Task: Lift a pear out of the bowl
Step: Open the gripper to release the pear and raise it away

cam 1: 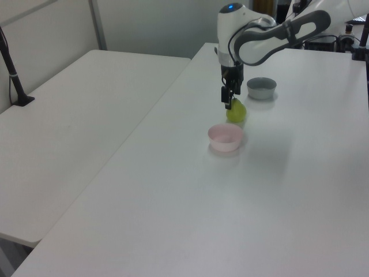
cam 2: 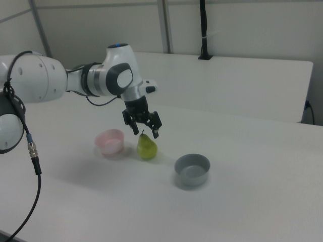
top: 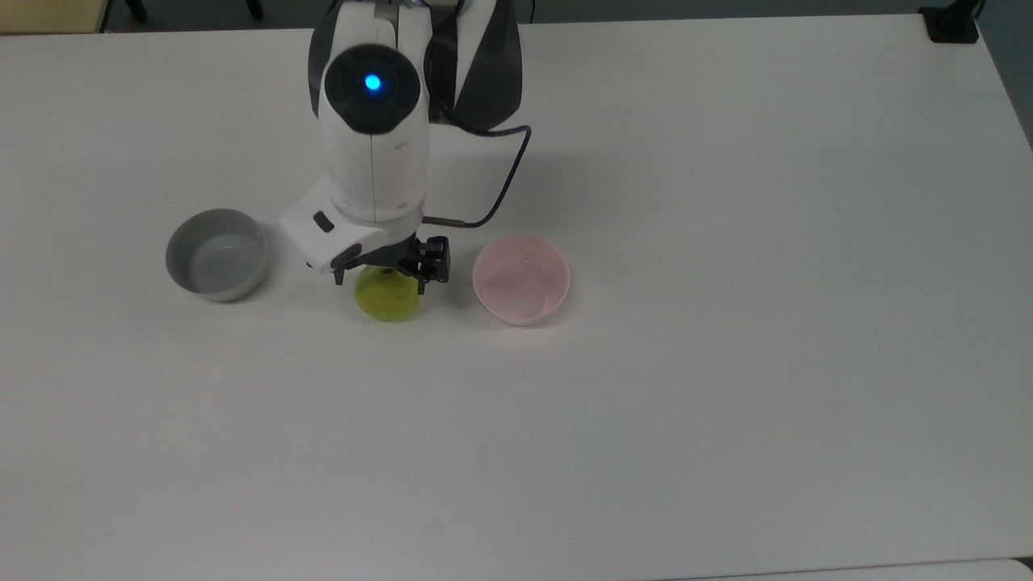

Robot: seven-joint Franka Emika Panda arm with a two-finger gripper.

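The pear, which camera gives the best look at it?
The right view: the pear stands whole on the table between the pink bowl and the grey bowl, stem up, just below the open gripper. In the top view the gripper covers its upper part; the left view shows it small.

Yellow-green pear point(cam 2: 147, 147) upright on table, just released by the gripper, beside empty pale pink bowl point(cam 2: 110, 141)

The arm is reaching out with its wrist pointing down, the tool point(cam 2: 144, 128) hanging with fingers spread.
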